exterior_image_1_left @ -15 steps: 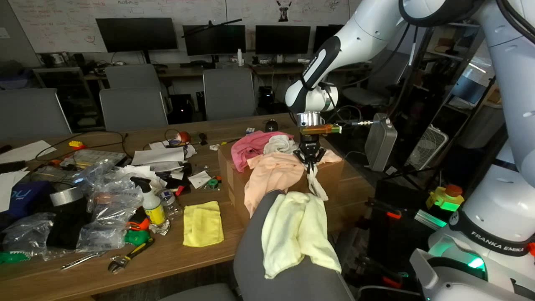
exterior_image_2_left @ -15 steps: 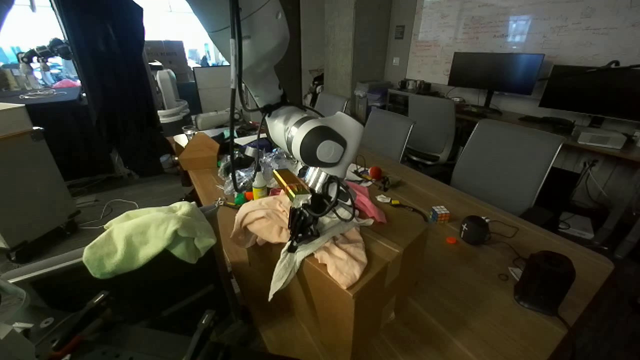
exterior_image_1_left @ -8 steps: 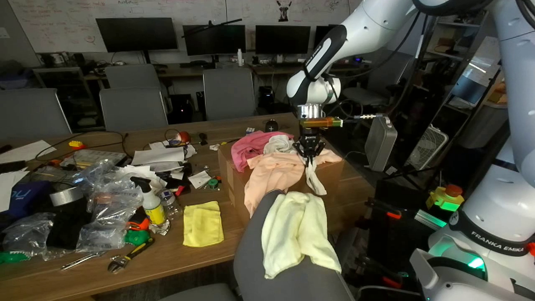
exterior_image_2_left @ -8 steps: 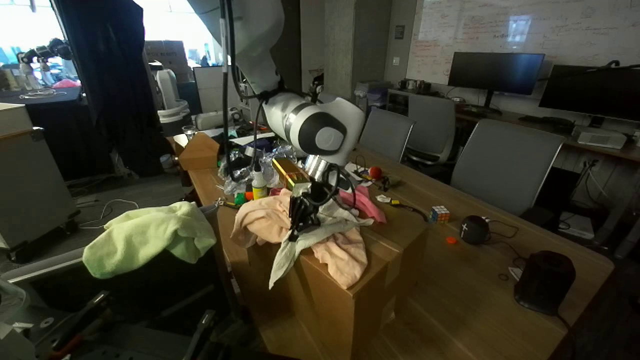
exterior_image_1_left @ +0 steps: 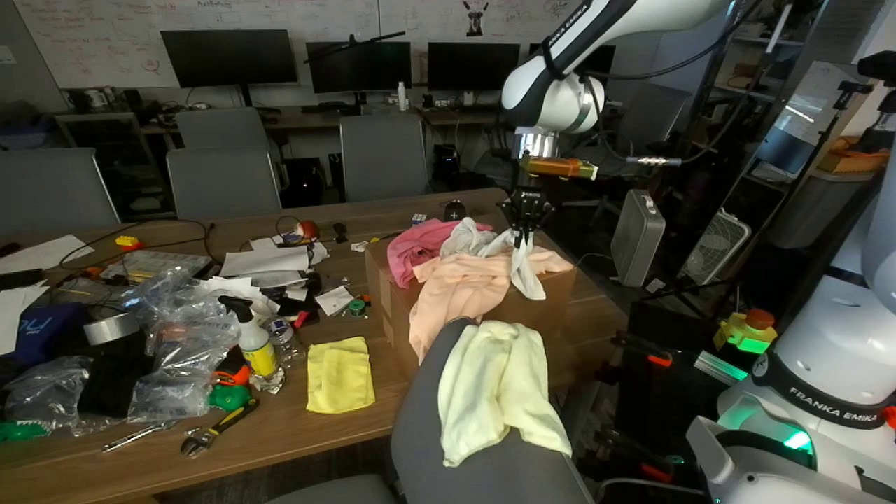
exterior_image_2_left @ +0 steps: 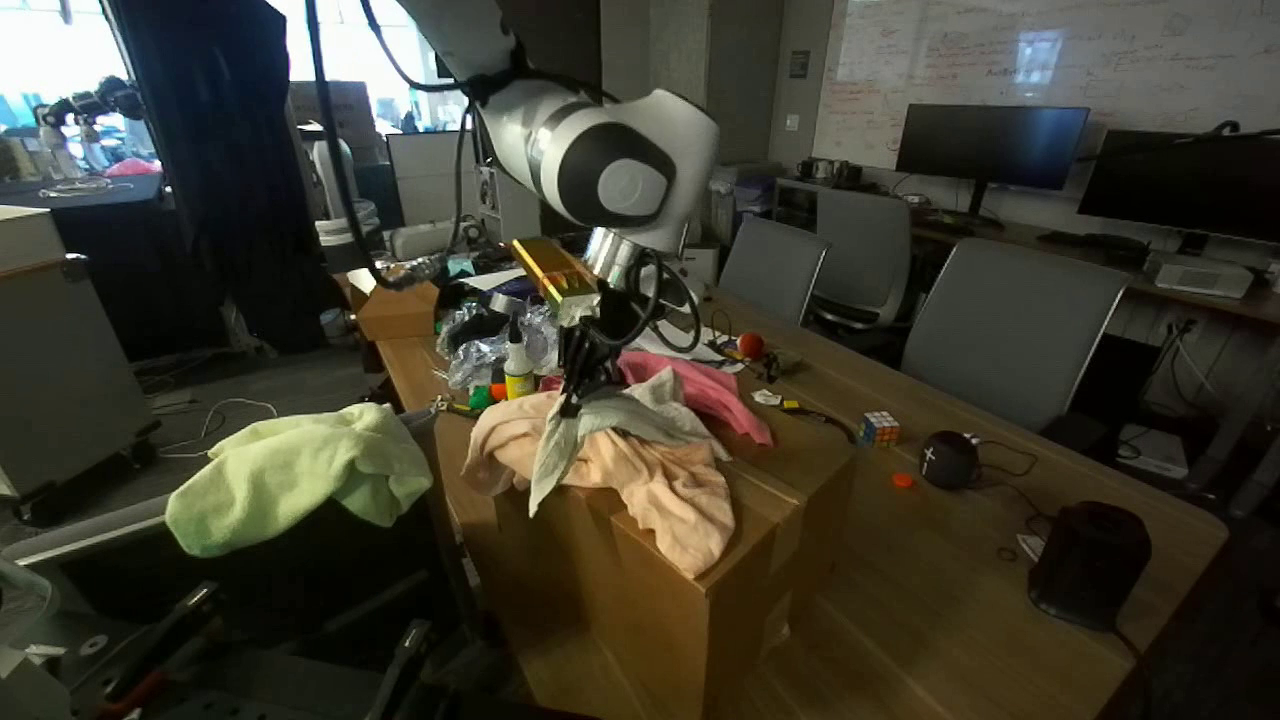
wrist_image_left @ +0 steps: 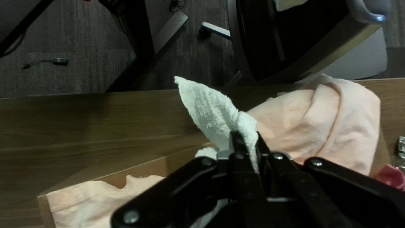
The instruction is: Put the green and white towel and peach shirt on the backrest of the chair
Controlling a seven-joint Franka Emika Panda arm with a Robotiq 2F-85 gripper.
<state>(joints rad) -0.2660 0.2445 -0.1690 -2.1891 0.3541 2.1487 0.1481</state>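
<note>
We find the creased, pale yellow-green towel (exterior_image_1_left: 495,388) draped over the grey office chair (exterior_image_1_left: 497,479), and the rumpled peach shirt (exterior_image_1_left: 458,285) on a cardboard box (exterior_image_2_left: 635,610) beneath the end effector (wrist_image_left: 247,136). Nearly together, its fingers grip a white cloth (wrist_image_left: 207,106), whose hanging end sits higher than one second earlier.
</note>
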